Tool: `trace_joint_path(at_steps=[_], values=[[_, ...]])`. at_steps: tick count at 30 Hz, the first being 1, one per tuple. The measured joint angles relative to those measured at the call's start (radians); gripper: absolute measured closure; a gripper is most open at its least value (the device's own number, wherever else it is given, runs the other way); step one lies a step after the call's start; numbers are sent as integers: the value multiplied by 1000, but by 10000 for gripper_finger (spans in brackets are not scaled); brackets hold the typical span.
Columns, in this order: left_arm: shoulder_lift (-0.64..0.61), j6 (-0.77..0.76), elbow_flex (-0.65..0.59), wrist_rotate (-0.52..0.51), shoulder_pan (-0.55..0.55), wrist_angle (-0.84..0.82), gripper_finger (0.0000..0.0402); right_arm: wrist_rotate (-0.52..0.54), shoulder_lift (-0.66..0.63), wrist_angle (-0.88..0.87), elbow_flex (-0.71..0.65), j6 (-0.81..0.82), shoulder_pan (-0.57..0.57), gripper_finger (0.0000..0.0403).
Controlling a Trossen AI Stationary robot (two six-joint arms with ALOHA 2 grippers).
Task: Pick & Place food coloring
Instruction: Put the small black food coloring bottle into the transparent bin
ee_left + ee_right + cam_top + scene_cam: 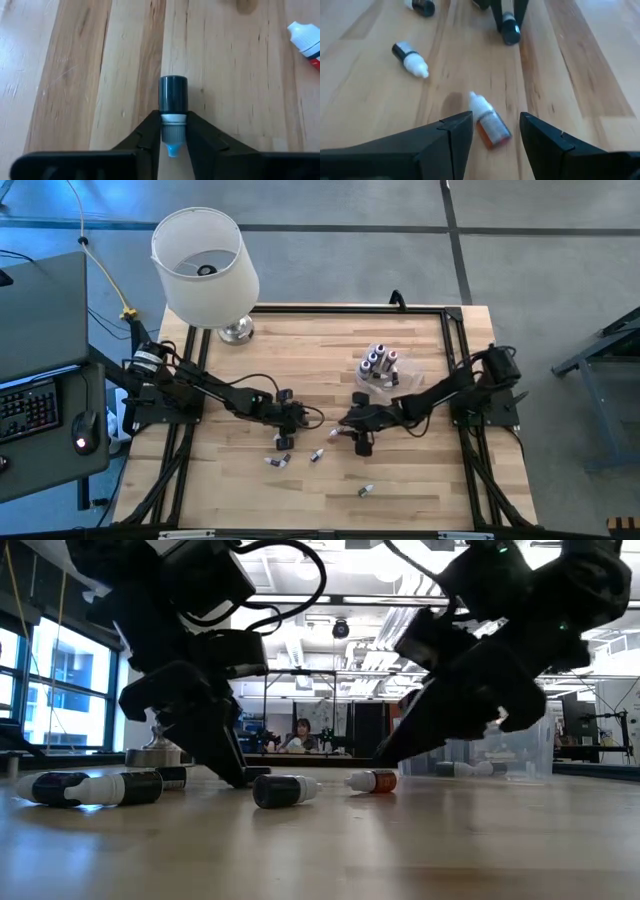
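Note:
My left gripper (173,120) is shut on a dark food coloring bottle (173,92) near the table's middle (298,417). To its right, my right gripper (496,125) is low and open, its fingers either side of an orange bottle with a white cap (487,122) that lies on its side; they do not touch it. More bottles lie on their sides on the wood: two dark ones (283,442) (275,461), one (317,453) and one near the front (366,491). Several bottles stand upright in a clear tub (382,365). My left gripper pinches the bottle's grey cap (173,131) between its two fingers (150,131), just below the dark body. The fingers slant down from the table's left and lie along the bottle. The blue tip points back between the fingers. The body sticks out past the fingertips, low over the wood.
A white-shaded lamp (205,265) stands at the table's far left corner. A black frame (350,308) runs along the table's edges. Bare wood lies between the loose bottles and the near edge.

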Motion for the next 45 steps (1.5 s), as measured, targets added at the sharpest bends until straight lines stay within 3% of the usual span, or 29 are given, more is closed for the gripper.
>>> trace_joint_path(at_steps=[8, 19, 23, 29, 35, 37, 41, 45], values=[[4, 0, 3, -32, 0, 21, 334, -25, 92, -45, 81, -51, 0, 245], [5, 29, 59, -68, 7, 17, 333, -21, 57, -99, 95, -42, 5, 245], [5, 29, 94, -76, 37, 17, 333, -16, -79, -193, 96, -59, 15, 245], [4, 101, 172, -57, 99, 34, 333, 142, -402, -480, 96, -63, 44, 245], [13, 226, 322, -12, 141, 63, 333, 203, -725, -829, 96, 160, 85, 245], [72, 261, 404, 5, 151, 117, 333, 213, -791, -908, 96, 240, 100, 245], [216, 314, 606, 17, 156, 49, 333, 305, -866, -1022, 96, 315, 131, 245], [375, 382, 844, -92, 156, -64, 333, 377, -890, -1101, 95, 354, 139, 245]])
